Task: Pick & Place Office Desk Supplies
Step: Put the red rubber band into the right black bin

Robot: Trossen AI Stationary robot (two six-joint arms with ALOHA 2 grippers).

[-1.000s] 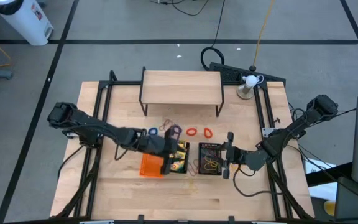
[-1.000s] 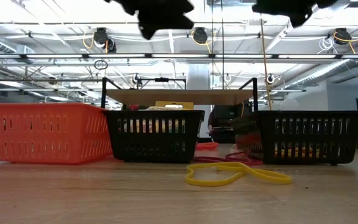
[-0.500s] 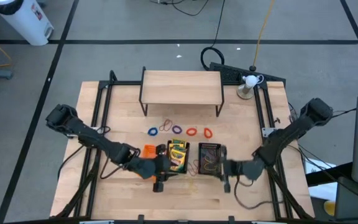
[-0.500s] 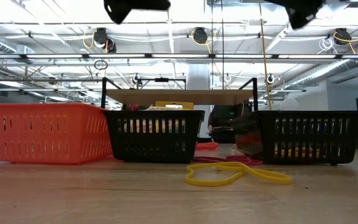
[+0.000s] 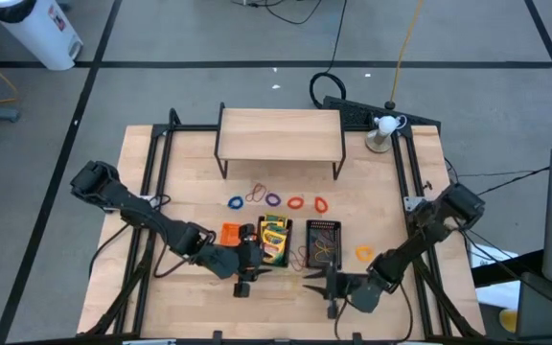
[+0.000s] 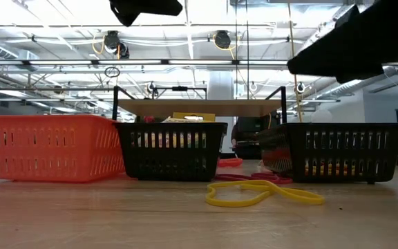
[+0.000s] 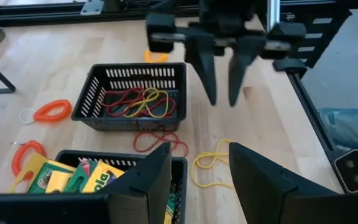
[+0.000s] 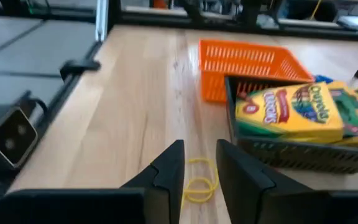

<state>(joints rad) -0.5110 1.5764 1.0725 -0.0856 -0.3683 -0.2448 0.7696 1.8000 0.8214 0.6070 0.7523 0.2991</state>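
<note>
Three mesh trays stand in a row near the table's front: an orange tray [image 5: 230, 233], a black tray [image 5: 274, 240] with yellow-and-green crayon boxes [image 8: 294, 111], and a black tray [image 7: 135, 96] with rubber bands. A yellow rubber band [image 7: 213, 167] lies flat on the wood in front of them, and a red one between the two black trays. My right gripper [image 8: 199, 169] hangs above the yellow band [image 8: 199, 180], fingers a little apart, touching nothing. My left gripper [image 7: 197, 171] is open with nothing in it, just in front of the crayon tray and raised off the table.
Blue [image 5: 235, 202], purple [image 5: 272, 199] and red [image 5: 296, 203] rubber-band loops lie in a row behind the trays, and an orange one [image 5: 364, 253] to their right. A raised wooden shelf [image 5: 280, 134] stands at the back. Bare wood lies along the near edge.
My right gripper has come down and gone toward the near edge and leftward, from beside the rubber-band tray to above the yellow band. My left gripper has left the crayon tray and gone toward the near edge, then stopped.
</note>
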